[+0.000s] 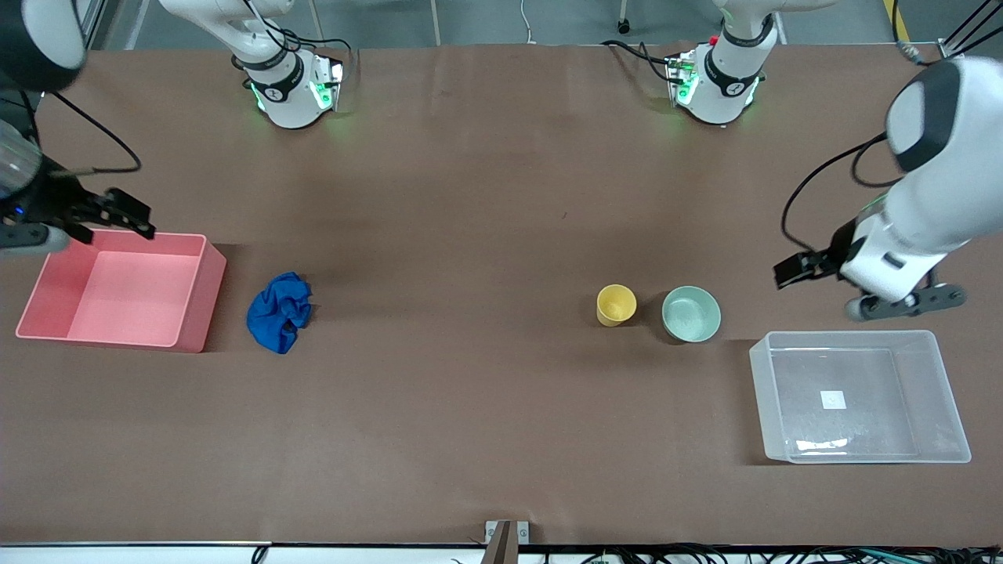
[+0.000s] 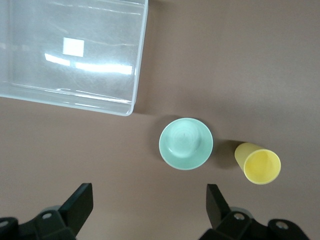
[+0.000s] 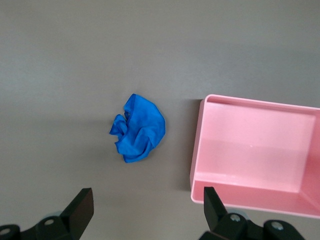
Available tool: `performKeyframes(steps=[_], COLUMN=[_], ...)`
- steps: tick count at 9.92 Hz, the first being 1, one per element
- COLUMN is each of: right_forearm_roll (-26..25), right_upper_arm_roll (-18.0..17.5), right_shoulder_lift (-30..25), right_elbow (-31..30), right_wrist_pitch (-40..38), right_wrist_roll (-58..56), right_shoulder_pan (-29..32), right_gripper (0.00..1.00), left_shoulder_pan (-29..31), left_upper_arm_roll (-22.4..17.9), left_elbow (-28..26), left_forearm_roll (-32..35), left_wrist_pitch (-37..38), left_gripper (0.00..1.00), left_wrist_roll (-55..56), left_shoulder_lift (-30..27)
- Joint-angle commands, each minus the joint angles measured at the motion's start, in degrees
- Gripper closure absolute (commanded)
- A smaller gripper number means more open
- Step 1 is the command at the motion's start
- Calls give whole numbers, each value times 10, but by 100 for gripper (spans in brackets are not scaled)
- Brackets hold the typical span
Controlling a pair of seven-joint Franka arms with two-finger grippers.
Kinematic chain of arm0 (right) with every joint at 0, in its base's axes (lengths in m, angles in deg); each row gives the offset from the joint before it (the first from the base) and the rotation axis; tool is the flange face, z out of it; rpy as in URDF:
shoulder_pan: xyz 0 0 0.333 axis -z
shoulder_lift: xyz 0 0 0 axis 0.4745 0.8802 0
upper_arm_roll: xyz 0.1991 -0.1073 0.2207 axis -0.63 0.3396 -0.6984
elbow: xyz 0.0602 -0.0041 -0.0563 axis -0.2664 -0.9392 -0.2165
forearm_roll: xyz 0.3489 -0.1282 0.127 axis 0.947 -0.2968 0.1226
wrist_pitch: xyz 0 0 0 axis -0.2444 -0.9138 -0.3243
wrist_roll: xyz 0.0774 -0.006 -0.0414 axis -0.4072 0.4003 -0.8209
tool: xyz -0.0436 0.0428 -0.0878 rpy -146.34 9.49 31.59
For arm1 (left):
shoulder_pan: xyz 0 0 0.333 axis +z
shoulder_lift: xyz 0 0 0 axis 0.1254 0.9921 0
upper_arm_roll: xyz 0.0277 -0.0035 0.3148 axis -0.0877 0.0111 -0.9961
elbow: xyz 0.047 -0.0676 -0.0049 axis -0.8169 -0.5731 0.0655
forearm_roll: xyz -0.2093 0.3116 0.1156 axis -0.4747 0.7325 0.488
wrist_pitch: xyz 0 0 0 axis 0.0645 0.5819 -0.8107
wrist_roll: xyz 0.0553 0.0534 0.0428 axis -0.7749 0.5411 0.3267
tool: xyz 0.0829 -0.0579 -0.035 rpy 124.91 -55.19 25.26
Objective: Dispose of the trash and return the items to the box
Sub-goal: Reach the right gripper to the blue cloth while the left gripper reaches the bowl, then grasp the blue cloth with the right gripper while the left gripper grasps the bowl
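Front view: nothing was done yet. The blue cloth wad [image 1: 280,312] sat on the table [image 1: 470,196] just beside the pink bin [image 1: 200,301]; the yellow cup [image 1: 616,304] and mint bowl [image 1: 690,313] stood near the clear box [image 1: 944,392], which was empty.

Left wrist view: the left gripper [image 2: 149,207] hung spread wide over the bowl. The box's white sticker [image 2: 74,46] looked blank.

Right wrist view: the right gripper [image 3: 148,212] was spread too, over the table near the cloth. No writing anywhere.
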Motion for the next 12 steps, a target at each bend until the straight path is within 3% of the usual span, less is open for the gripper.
performKeyframes(steps=[1, 6, 8, 12], right_forearm_roll=[0, 1, 1, 0], right_upper_arm_roll=[1, 1, 1, 0], right_shoulder_lift=[16, 145, 175, 243], right_elbow=[-80, -134, -185, -190], right_wrist_pitch=[96, 267, 367, 431], right_wrist_roll=[5, 73, 74, 69], right_shoulder_pan=[-13, -67, -68, -68], right_gripper=[3, 5, 5, 5], left_shoulder_pan=[-12, -15, -11, -8], left_upper_arm_roll=[1, 1, 0, 0], left_elbow=[-101, -252, -275, -270], left_forearm_roll=[12, 24, 24, 24], left_wrist_pitch=[-115, -356, -426, -433], left_gripper=[0, 0, 2, 22], left_wrist_roll=[37, 60, 59, 56], left_shoulder_lift=[8, 57, 93, 136])
